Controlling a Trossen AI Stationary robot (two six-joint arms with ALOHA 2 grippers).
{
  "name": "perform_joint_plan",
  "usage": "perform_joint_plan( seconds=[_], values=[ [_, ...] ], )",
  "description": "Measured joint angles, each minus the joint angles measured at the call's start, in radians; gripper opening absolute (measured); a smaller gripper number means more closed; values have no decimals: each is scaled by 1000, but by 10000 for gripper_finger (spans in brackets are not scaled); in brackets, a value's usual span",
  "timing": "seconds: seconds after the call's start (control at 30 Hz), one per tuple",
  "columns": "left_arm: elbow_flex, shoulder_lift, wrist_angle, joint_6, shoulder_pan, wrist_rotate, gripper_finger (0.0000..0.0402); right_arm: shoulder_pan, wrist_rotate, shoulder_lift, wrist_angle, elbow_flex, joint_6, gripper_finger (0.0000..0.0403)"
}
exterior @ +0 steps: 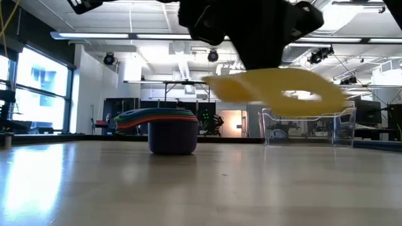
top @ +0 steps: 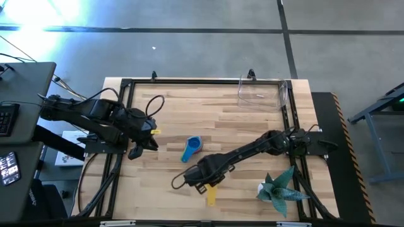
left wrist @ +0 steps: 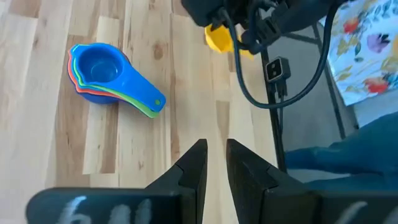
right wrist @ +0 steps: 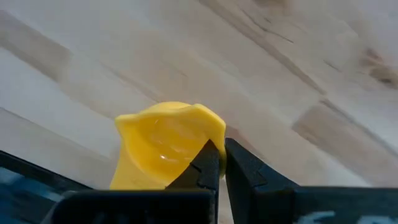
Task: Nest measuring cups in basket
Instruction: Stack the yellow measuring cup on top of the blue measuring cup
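Yellow cup (right wrist: 163,146) clamped by its rim in the right gripper (right wrist: 217,155), lifted off the table (top: 252,126). Stacked cups (top: 192,149) sit just beside; basket (top: 264,93) well apart. Left gripper (left wrist: 214,163) waits, fingers slightly apart, holding nothing.

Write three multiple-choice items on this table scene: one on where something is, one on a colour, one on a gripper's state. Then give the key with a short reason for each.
1. Where is the stack of nested cups?
A. inside the clear basket
B. on the bare table, near its middle
C. beside the teal plant

2. What colour is the cup at the right gripper?
A. red
B. purple
C. yellow

3. How do the right gripper's fingers stand?
A. shut on the cup's rim
B. wide open above the cup
C. shut on nothing

Key:
1 B: the high view shows the stack on the wood, well apart from the basket at the far edge.
2 C: the right wrist view shows the yellow cup.
3 A: the fingers pinch the yellow rim, and the low view shows the cup off the table.
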Motion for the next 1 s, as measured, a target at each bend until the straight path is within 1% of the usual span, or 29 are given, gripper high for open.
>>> perform_joint_plan(
  seconds=[0.2, 0.33, 0.47, 0.73, 0.87, 1.0],
  values=[
    [0, 1, -25, 97, 0, -1, 48, -53, -7, -2, 127, 0, 108, 0],
    [0, 1, -31, 177, 0, -1, 48, -93, 26, -2, 221, 0, 152, 0],
    [0, 1, -35, 239, 0, -2, 48, -133, 49, -2, 271, 0, 171, 0],
    [0, 1, -38, 339, 0, -1, 48, -194, 90, -3, 289, 0, 215, 0],
    [0, 1, -47, 391, 0, -1, 48, -208, 119, -3, 268, 28, 237, 0],
    [0, 1, -69, 436, 0, -1, 48, -220, 155, -4, 175, 79, 265, 0]
  ],
)
